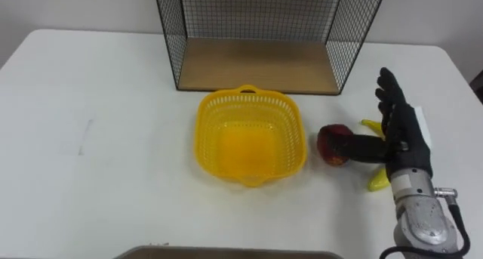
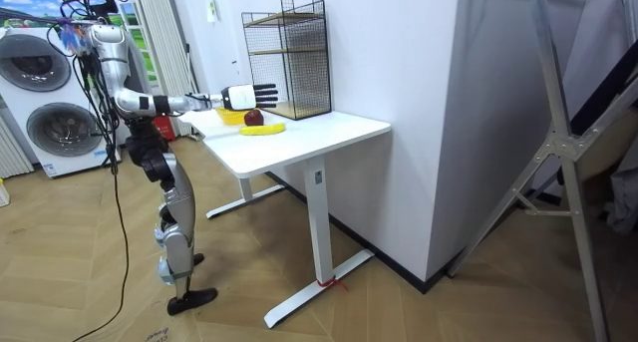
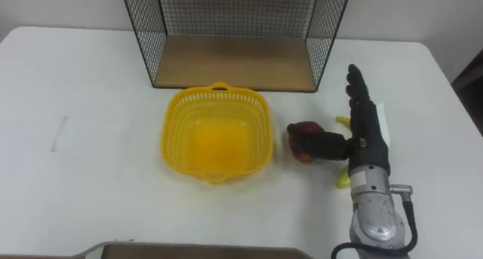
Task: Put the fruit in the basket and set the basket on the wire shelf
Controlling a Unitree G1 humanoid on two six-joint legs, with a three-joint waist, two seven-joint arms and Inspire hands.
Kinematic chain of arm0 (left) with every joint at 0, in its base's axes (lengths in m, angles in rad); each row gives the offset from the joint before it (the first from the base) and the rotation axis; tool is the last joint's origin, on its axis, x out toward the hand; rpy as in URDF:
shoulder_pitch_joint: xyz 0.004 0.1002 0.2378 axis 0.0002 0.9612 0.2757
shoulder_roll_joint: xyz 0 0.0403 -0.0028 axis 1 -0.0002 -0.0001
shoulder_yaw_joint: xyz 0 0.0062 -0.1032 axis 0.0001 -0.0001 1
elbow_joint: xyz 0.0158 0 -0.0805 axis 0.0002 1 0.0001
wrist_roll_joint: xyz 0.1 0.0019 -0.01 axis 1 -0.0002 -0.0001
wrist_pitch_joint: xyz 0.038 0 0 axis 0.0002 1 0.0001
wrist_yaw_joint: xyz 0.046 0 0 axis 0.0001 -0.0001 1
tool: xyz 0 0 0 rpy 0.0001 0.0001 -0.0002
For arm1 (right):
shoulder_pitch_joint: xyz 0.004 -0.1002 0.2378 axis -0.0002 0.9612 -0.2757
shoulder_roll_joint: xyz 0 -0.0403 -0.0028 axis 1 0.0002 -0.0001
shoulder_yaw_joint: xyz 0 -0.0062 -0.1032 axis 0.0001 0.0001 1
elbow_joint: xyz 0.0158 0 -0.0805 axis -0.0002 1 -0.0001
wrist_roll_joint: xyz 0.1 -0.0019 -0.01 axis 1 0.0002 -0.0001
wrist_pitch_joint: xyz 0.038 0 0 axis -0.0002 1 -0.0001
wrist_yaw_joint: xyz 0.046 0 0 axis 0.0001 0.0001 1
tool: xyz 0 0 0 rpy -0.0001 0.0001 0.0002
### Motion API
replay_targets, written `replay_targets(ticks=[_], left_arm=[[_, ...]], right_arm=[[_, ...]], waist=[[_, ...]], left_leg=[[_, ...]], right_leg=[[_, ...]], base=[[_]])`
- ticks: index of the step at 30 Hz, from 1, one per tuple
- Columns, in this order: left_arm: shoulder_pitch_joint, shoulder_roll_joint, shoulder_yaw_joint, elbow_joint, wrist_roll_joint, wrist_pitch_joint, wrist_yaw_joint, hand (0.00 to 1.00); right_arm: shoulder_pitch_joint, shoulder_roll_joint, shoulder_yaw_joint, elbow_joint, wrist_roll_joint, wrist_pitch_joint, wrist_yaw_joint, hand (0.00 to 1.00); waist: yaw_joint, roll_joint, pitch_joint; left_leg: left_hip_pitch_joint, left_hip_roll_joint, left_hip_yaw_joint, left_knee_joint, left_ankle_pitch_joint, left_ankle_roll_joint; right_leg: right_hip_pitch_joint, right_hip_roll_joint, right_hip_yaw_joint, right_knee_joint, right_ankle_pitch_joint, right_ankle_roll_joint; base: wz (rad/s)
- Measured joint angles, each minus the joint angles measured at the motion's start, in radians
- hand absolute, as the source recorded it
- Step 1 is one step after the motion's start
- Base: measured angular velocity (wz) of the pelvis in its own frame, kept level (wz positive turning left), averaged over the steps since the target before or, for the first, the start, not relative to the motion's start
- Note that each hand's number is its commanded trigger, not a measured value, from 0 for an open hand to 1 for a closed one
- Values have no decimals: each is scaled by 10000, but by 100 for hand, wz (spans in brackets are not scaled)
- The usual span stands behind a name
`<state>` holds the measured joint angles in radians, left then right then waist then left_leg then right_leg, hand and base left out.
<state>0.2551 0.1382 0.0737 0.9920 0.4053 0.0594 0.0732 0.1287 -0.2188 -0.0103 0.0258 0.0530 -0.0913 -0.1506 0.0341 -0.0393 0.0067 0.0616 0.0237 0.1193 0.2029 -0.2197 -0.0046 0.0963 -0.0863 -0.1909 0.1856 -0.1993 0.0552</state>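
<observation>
Fingers, left eye view: the right hand's (image 1: 404, 134) fingers (image 1: 389, 93) are lying straight and close together, holding nothing, and pointing at the table's (image 1: 98, 138) far edge. The thumb is reaching sideways at the apple (image 1: 330, 146); contact cannot be told.
Fruit, left eye view: the apple is sitting between the thumb and the basket (image 1: 201, 131), just beside the basket's right wall. The banana (image 1: 377, 182) is lying under the hand, near the table's right edge, its long axis running near-to-far along the fingers.
Basket, left eye view: sitting empty before the wire shelf (image 1: 256, 63) at the far edge.
Room view: the robot is standing at the table's near edge; the hand (image 2: 249, 95) is hovering above the fruit.
Right eye view: showing the same layout.
Judgement: the apple is likely going first, leftward into the basket.
Print: none legible.
</observation>
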Motion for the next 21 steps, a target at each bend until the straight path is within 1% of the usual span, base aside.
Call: replay_targets(ticks=[4,10,21], left_arm=[[36,-5,1,0,3,1,0,0],[66,-5,7,-1,6,14,5,0],[83,-14,10,129,5,-2,20,0]], right_arm=[[-5,1,23,21,-141,12,78,0],[-3,44,122,30,-189,192,421,0],[-9,54,183,882,-234,192,476,0]], waist=[[8,-18,-15],[8,-35,-49],[6,-25,-36]], left_leg=[[16,2,-8,0,0,0],[38,1,-25,22,0,0],[60,-3,-126,48,1,-1]], right_leg=[[56,-1,-24,-2,0,0],[100,-1,-38,7,7,-8],[200,-1,-122,2,9,-9]], base=[[0],[0],[2]])
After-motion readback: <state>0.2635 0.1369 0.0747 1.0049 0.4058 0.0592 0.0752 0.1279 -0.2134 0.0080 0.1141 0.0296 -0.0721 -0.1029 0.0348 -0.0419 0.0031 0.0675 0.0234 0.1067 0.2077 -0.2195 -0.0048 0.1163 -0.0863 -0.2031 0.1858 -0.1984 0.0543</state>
